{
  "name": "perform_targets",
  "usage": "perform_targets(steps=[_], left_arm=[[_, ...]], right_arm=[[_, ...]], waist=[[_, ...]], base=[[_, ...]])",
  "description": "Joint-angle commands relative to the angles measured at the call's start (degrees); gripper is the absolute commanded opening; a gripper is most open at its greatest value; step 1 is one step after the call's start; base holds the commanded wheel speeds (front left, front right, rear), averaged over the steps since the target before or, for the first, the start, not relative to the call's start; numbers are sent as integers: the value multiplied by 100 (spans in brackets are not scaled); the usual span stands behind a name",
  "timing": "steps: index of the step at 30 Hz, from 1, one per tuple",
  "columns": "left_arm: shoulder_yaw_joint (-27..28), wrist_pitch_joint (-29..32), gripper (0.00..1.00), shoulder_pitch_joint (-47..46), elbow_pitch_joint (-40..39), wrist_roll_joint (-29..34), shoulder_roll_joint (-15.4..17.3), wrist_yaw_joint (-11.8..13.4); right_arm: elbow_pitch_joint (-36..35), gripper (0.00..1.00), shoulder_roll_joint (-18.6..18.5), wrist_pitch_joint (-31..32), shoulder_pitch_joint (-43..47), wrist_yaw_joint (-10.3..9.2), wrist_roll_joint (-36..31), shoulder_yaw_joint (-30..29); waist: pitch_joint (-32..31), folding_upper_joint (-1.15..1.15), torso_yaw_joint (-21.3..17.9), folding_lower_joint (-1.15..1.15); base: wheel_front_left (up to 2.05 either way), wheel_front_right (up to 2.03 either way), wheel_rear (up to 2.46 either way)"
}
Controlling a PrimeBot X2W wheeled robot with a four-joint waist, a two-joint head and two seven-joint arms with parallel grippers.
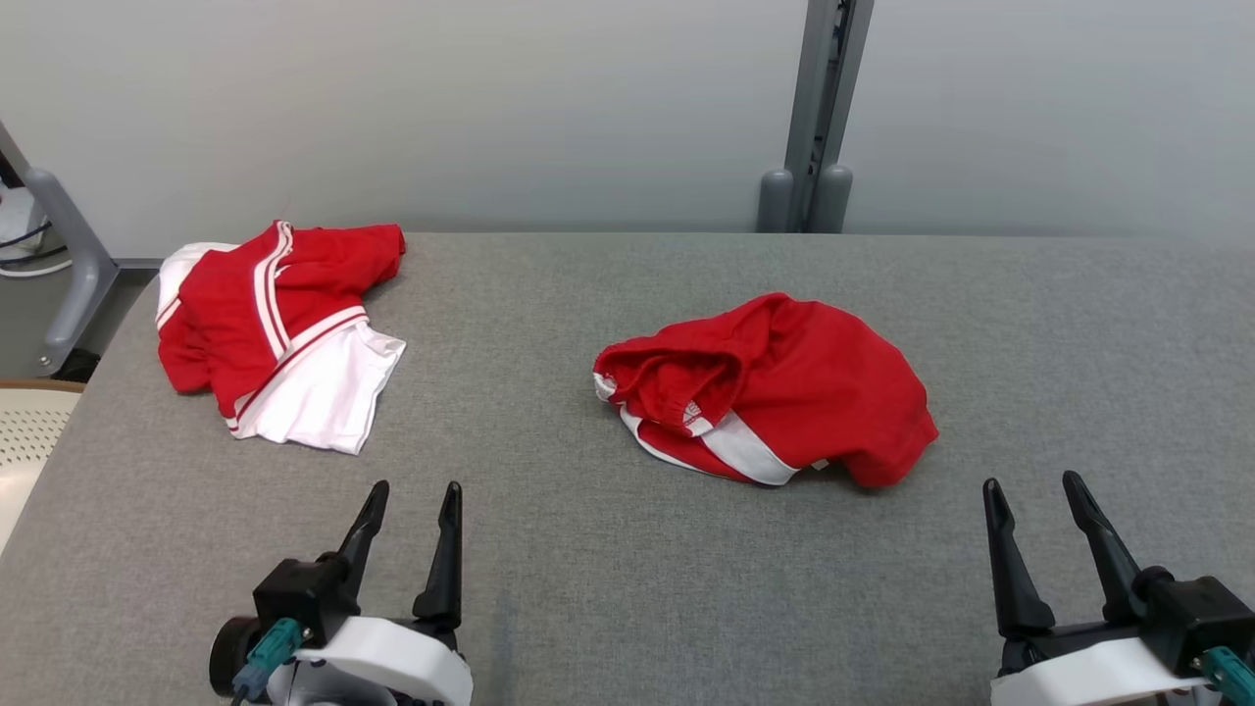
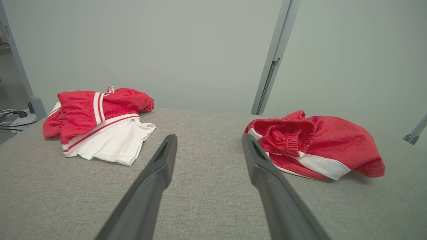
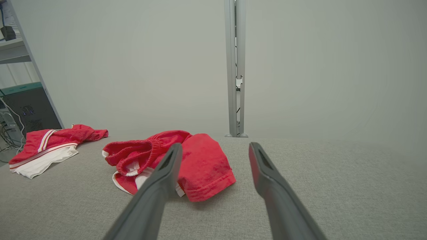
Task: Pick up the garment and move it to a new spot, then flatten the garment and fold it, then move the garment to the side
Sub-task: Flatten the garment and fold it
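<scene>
Fig.: pick-up not yet begun, nothing held. L gripper (image 1: 417,487) and R gripper (image 1: 1030,481) sit at the near edge of the grey table (image 1: 588,608), jaws spread wide, both empty. The crumpled red-and-white garment (image 1: 775,387) lies mid-table, ahead of you and between the two claws. R is nearer, w/ the heap just fwd and to its left. Long axis runs approx. left–right: elastic waistband (image 1: 677,378) bunched at the left end, hem at the right. A second red-and-white garment (image 1: 279,333) lies far left, well apart, prob. not your target. Judged best: reach fwd-left w/ R, L taking the waistband end.
</scene>
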Motion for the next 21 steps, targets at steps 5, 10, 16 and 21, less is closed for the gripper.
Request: perform_targets(steps=[5,10,16,21], left_arm=[[-216,-1,100,-400,196,153,16,-103],[-599,-1,100,-806,505,359,17,-224],[-1263,-2,100,-1555,997,586,21,-373],[-1859,-2,100,-2115,1443,488,21,-456]], right_arm=[[-53,100,-37,-30,-143,1,-55,18],[-60,100,-37,-30,-256,1,-57,41],[-51,100,-37,-30,-449,2,-40,58],[-50,100,-37,-30,-587,1,9,91]], waist=[[213,0,-146,0],[430,0,-297,0],[742,0,-618,0],[981,0,-920,0]], base=[[0,0,0],[0,0,0],[0,0,0],[0,0,0]])
